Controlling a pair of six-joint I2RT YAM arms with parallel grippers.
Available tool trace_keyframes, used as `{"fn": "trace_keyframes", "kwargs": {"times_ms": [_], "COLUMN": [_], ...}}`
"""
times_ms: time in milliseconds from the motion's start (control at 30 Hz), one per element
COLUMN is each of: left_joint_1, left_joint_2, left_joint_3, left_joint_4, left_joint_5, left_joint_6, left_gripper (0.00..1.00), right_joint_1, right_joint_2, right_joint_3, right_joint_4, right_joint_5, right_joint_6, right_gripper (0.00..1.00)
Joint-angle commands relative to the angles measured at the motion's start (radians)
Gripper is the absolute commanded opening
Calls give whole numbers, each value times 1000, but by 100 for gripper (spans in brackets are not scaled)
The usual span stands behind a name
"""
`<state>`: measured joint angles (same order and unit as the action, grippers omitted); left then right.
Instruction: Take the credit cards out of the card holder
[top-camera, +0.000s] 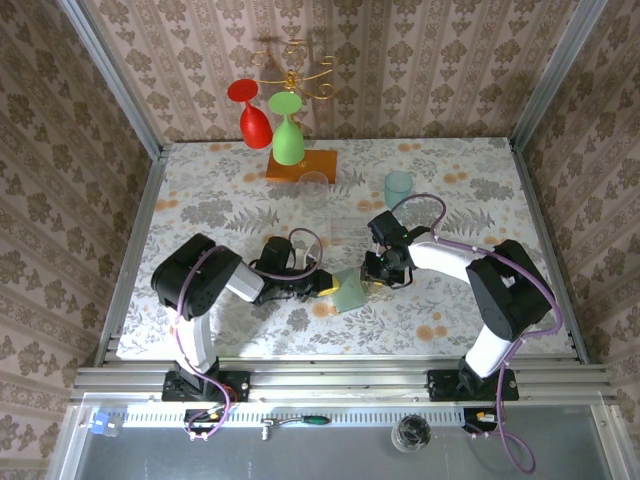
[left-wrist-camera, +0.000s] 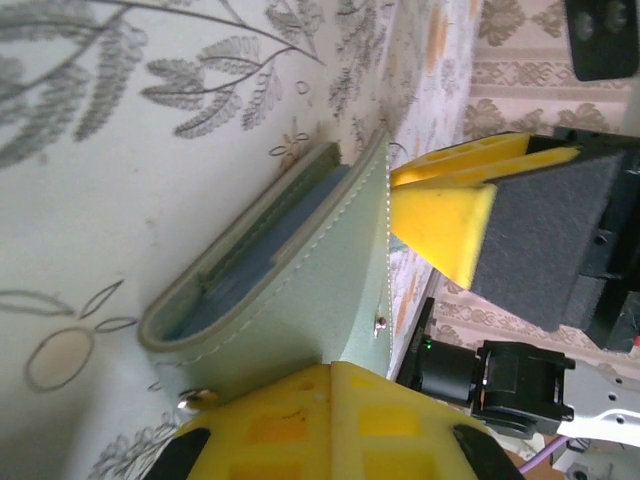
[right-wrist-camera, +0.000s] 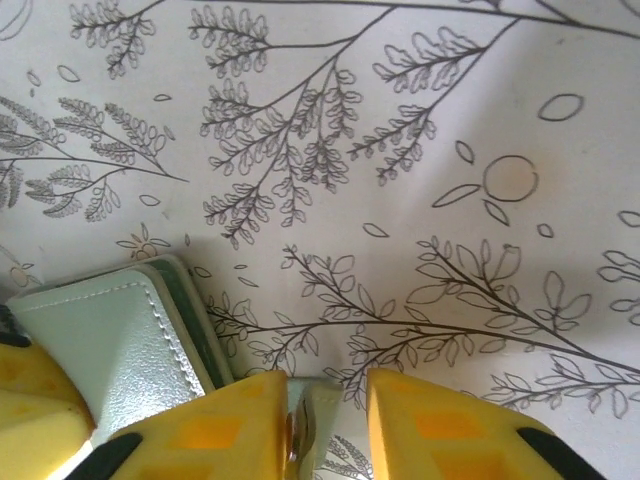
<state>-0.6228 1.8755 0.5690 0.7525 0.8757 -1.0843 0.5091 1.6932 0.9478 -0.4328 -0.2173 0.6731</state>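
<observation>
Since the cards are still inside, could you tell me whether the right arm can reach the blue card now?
Probably not yet: the card holder, pinched by the left fingers, is barely open, the blue card lies sunk in its pocket, and the right fingers straddle a panel edge instead.

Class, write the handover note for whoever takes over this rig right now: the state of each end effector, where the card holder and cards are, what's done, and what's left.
The left end effector is shut on the card holder, which sits between the two arms.
The right end effector has its jaws slightly apart astride the holder's free edge, not clamped.
What looks like the blue card sits in the holder's pocket.
Done: holder gripped and presented.
Left: pull the cards out; none is out yet.
</observation>
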Motion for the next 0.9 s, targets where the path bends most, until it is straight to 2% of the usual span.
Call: {"fn": "trace_keyframes", "kwargs": {"times_ms": [0, 233, 333, 567, 767, 867], "left_joint_1": [-2, -11, -11, -9, -6, 4], "left_joint_2": [-47, -138, -156, -162, -168, -198], "left_joint_3": [36, 218, 278, 351, 376, 378], "left_joint_4": [-290, -598, -677, -720, -729, -754], "left_joint_5": [-91, -115, -134, -161, -184, -266], "left_joint_6": [60, 206, 245, 259, 266, 284], "left_gripper": [3, 8, 9, 12, 12, 12], "right_joint_1": [1, 2, 6, 20, 25, 26], "right_joint_2": [-10, 35, 54, 91, 111, 117], "right_joint_3": [33, 80, 93, 113, 123, 126], "right_joint_4": [-43, -78, -83, -135, -133, -137], "right_joint_5": [21, -29, -77, -61, -73, -84], "right_joint_6": [-47, -130, -152, -189, -197, -195], "right_gripper": [31, 33, 33, 31, 23, 19]}}
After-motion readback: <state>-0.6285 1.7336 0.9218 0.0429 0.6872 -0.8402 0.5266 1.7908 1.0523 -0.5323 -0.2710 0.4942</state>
